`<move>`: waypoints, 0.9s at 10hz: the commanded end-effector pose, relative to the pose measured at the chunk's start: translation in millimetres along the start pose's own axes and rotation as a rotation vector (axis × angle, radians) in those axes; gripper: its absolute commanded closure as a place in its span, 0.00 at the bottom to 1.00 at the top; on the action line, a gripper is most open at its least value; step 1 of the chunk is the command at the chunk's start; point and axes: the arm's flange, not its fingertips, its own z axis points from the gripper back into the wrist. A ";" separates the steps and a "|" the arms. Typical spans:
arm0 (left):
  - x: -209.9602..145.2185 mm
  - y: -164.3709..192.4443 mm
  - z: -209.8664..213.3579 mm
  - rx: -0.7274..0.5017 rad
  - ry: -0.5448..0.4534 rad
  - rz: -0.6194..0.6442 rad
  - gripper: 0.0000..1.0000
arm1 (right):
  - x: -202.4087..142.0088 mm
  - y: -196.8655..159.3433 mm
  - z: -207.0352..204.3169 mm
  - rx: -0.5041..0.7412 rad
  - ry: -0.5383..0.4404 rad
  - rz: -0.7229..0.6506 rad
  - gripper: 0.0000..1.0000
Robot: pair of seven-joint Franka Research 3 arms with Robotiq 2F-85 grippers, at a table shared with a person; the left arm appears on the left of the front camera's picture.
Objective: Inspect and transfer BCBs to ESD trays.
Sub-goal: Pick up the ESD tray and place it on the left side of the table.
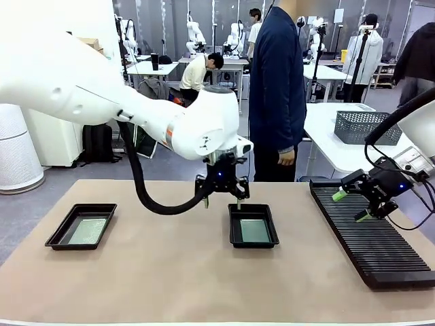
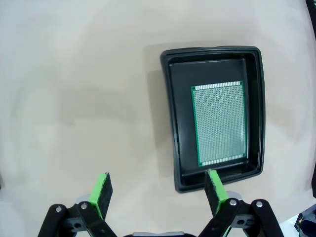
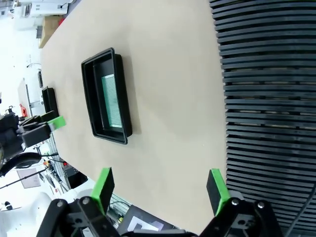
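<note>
Hanging over the table, our left claw (image 1: 222,192) has its green pads (image 2: 102,193) spread wide with nothing between them. Right below it, a little to one side, sits the middle black tray (image 2: 168,123). One pad hangs over the tray's near rim and the other hangs over bare table. A pale green board (image 2: 218,123) lies flat inside that tray, pushed toward the side away from the bare table.

Our right claw (image 1: 351,206) is wide too and holds nothing. It floats over the far end of the long black ribbed rack (image 1: 380,244). From its own camera we see the rack beside it and the middle tray farther off across the table.

Farther out past our left claw, a second black tray (image 1: 54,238) holds another green board (image 1: 88,231). A person (image 1: 276,81) stands at the far side, one hand (image 1: 287,157) hanging down.

We think both boards are already in trays. If our left claw goes down from here, a pad could bump the rim and push the tray, because it hangs right above it. If it swings low, it could clip the tray and shake the board loose.
</note>
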 end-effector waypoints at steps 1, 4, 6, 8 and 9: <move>9.8 -14.9 -19.6 0.032 -0.010 0.023 0.00 | -0.2 1.7 1.7 -0.013 -0.010 -0.019 0.00; 10.2 -27.2 -44.1 0.051 0.017 0.012 0.00 | -0.2 1.7 1.7 -0.013 -0.010 -0.019 0.00; 11.0 -31.7 -54.2 0.079 -0.002 0.025 0.00 | -0.2 1.7 1.7 -0.013 -0.010 -0.019 0.00; 12.0 -32.8 -59.3 0.083 -0.006 0.026 0.00 | -0.2 1.7 1.7 -0.013 -0.010 -0.019 0.00; 13.2 -31.0 -61.6 0.080 -0.022 0.033 0.00 | -0.2 1.7 1.7 -0.013 -0.010 -0.019 0.00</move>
